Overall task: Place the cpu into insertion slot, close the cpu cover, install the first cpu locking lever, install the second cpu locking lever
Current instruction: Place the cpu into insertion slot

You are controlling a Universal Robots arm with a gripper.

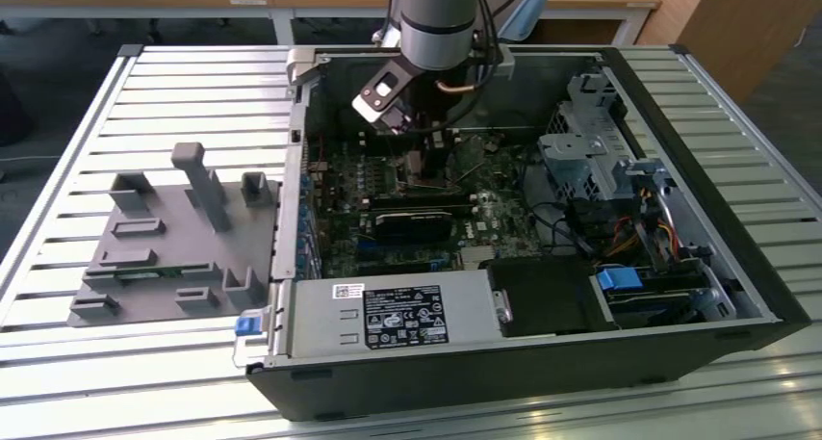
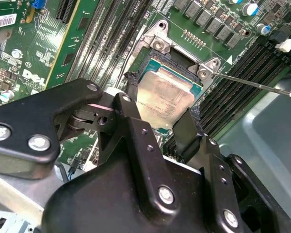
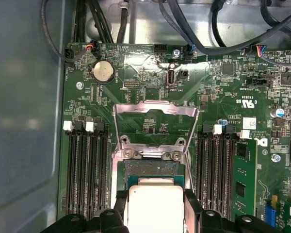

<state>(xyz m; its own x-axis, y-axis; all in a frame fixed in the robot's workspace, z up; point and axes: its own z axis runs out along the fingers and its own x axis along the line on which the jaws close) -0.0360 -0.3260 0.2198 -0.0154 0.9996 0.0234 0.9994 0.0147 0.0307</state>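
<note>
My gripper (image 3: 155, 203) is shut on the cpu (image 3: 155, 208), a silver-beige square chip clamped between the two black fingers (image 3: 120, 204). The chip hangs low over the insertion slot (image 3: 153, 167), partly overlapping it. In the second wrist view the cpu (image 2: 165, 97) lies between the fingers (image 2: 191, 128) of the gripper (image 2: 162, 101), close over the slot (image 2: 145, 57). The cpu cover (image 3: 155, 109), a silver frame with a window, stands swung open beyond the socket. A thin locking lever (image 2: 257, 83) sticks out free to one side. In the exterior view the gripper (image 1: 424, 161) reaches down into the computer case.
Black memory slots (image 3: 85, 170) flank the socket on both sides, with a green memory module (image 3: 242, 174) beside them. Cables (image 3: 208, 29) hang past the board's far edge. In the exterior view the case wall (image 1: 298, 151), a silver-grey power supply (image 1: 398, 315) and a grey fixture (image 1: 180, 238) surround the work area.
</note>
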